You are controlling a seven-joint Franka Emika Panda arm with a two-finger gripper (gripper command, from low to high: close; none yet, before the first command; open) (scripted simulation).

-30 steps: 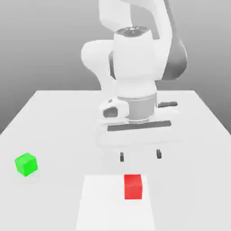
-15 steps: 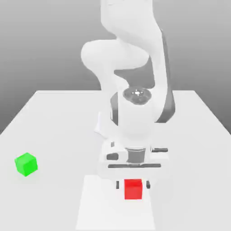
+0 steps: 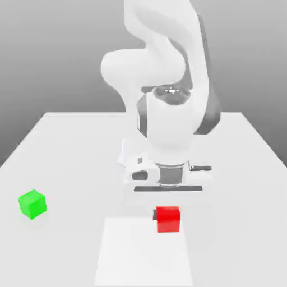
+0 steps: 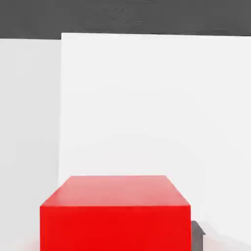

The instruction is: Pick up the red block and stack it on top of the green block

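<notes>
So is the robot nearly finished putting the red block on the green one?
Not yet. Done: the pincer is shut on the red block. In hand: that block looks raised just off the table, near the pale square. Left: carrying it over to the green block, which sits alone toward the exterior view's left, and setting it on top.

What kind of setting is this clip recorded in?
Most likely a simulated tabletop test scene, not a real room: a plain white table against a featureless grey backdrop, holding just a red block and a green block, with a smooth white robot arm above.
</notes>
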